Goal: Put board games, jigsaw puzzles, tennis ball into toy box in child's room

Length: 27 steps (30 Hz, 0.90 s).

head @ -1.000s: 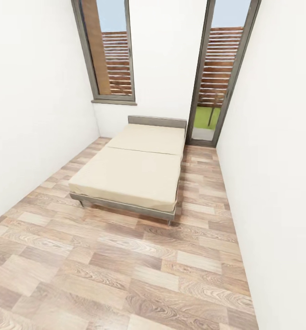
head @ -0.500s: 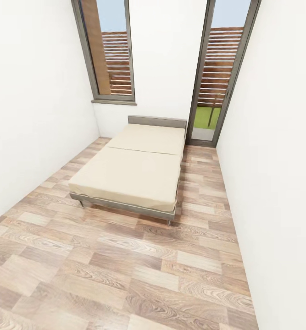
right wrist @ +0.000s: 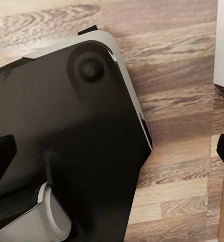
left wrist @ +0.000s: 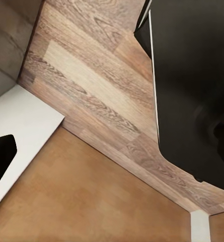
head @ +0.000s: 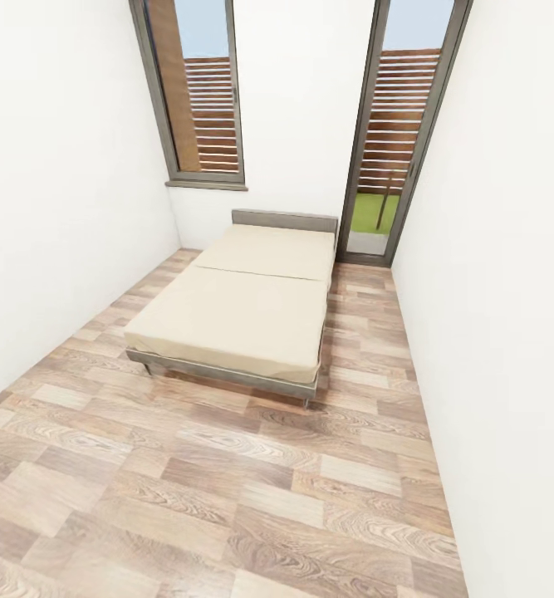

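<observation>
Closest to where I stand is the robot itself: both arms hang low beside its black base (right wrist: pixel 66 131), which looks like a travelling posture rather than a working one, and each wrist camera looks down past that dark curved body at the wood-plank floor (head: pixel 227 482). In the left wrist view a black fingertip (left wrist: pixel 1 156) pokes in at one edge, with the base (left wrist: pixel 192 91) on the far side of the picture; in the right wrist view two dark fingertips (right wrist: pixel 1 154) sit at opposite edges with bare floor and base between them, so the right gripper looks spread wide and holds nothing. With one tip visible on the left, I cannot tell how its jaws stand. Beyond the base the planks run clear up to the bed (head: pixel 243 307), a low wide thing with a plain beige mattress in two sections, a thin grey frame and a low grey headboard (head: pixel 285 221) pushed against the far wall. The mattress top looks bare from here; no board games show on it, and no table, toy box, puzzles or ball is in sight. Past the headboard a tall window (head: pixel 198 91) stands left of the bed and a glass door (head: pixel 397 124) to its right, with slatted fencing and grass outside. My guess is that the robot is surveying the room and must turn elsewhere to find the toys.
</observation>
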{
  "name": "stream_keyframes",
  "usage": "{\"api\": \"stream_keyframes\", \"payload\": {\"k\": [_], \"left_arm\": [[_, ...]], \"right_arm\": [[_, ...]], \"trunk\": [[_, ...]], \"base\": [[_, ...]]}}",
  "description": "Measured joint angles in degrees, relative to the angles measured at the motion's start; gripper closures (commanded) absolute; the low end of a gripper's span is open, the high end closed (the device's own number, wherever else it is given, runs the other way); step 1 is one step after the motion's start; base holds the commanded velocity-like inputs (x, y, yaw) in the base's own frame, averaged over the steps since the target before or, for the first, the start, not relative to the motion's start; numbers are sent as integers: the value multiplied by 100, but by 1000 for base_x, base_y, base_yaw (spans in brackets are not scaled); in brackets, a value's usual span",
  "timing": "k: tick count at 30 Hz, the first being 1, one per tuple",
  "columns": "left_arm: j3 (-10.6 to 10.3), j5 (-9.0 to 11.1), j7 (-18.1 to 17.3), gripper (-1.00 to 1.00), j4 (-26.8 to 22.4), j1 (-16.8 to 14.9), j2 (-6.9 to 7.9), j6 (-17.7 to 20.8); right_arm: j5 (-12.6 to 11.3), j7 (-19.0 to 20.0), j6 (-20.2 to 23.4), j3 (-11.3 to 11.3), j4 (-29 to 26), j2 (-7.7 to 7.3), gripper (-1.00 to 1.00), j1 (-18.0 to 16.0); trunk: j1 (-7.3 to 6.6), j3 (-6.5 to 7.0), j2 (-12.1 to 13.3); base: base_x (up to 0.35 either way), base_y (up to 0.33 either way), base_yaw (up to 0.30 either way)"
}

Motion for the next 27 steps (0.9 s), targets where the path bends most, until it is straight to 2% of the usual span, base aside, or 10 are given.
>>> {"api": "stream_keyframes", "payload": {"k": [27], "left_arm": [[1,0,0,-100,0,4,1,0]], "right_arm": [[-10,-3,0,5,0,26,-100,0]], "trunk": [[0,0,0]], "base": [[0,0,0]]}}
